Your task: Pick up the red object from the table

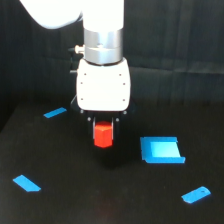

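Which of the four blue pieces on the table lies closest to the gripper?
The large squarish blue piece, just to the exterior view's right of the gripper and its red object. It is the biggest; the other three are small slivers farther out.

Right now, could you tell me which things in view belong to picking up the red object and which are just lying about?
Belongs to the job:
- red object, between the jaws
- gripper
- table

Just lying about:
- large blue piece
- blue strip, far left
- blue piece, near left
- blue piece, near right
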Available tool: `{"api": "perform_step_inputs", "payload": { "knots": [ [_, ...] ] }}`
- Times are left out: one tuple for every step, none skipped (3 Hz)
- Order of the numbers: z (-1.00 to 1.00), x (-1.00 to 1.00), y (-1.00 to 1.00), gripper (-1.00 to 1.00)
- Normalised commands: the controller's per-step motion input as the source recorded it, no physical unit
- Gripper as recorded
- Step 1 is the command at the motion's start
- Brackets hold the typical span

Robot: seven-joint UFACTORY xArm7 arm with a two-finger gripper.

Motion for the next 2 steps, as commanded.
{"api": "perform_step_inputs", "payload": {
  "knots": [
    [0.97,0.01,0.22,-1.0],
    [0.92,-0.13,0.1,-1.0]
  ]
}}
